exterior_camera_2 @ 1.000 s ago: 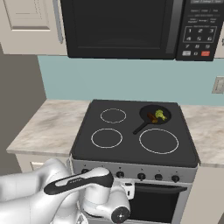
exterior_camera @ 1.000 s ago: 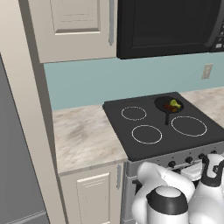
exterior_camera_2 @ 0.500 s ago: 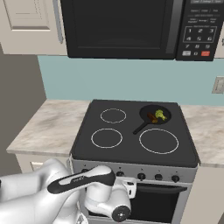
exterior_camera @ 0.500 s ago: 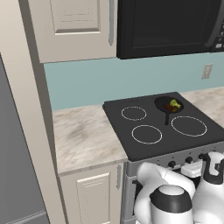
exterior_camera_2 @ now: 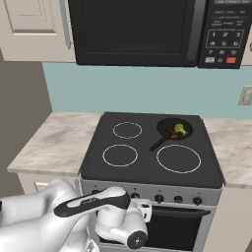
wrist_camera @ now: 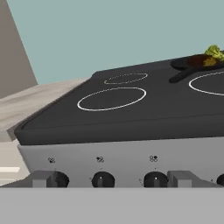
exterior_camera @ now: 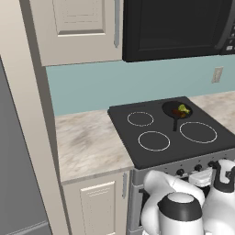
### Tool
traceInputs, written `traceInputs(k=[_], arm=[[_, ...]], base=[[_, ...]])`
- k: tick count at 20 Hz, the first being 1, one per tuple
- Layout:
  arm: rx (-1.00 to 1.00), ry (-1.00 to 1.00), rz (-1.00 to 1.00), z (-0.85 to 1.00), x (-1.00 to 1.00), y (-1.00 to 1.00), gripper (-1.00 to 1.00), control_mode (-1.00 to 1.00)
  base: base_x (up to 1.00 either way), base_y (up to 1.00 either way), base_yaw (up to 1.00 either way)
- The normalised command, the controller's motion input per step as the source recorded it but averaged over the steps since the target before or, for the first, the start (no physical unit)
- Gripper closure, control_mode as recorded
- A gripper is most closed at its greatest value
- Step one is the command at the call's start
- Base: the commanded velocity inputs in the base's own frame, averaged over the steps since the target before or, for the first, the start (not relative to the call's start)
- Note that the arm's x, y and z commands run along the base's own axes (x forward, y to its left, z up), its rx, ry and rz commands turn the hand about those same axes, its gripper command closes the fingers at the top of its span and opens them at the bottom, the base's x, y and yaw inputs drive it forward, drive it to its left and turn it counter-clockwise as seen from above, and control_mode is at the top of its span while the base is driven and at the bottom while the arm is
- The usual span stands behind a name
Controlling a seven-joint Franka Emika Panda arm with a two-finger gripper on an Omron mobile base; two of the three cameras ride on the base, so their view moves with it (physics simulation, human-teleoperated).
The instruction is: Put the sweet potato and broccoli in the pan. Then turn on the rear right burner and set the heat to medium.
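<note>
Knobs [wrist_camera: 103,179] just ahead of open fingers [wrist_camera: 111,179], untouched.

1. The black cooktop [wrist_camera: 131,113] filled the middle, its front edge running from 9 to 3 o'clock.
2. The pan [wrist_camera: 192,63] sat at 2 o'clock, its handle pointing toward 8 o'clock.
3. The broccoli [wrist_camera: 214,51] and the sweet potato [wrist_camera: 200,60] lay in it, touching.
4. Three dark knobs [wrist_camera: 101,179] lined the grey front panel [wrist_camera: 127,157] at 6 o'clock.
5. A marbled counter [wrist_camera: 26,105] lay at 9 o'clock.
</note>
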Motion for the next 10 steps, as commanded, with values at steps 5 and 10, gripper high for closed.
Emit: traceInputs(k=[5,10], arm=[[0.0,0.0,0.0,-0.32,0.36,0.27,-1.0,-1.0],[0.0,0.0,0.0,-0.31,0.34,0.35,-1.0,-1.0]], base=[[0.0,0.0,0.0],[0.0,0.0,0.0]])
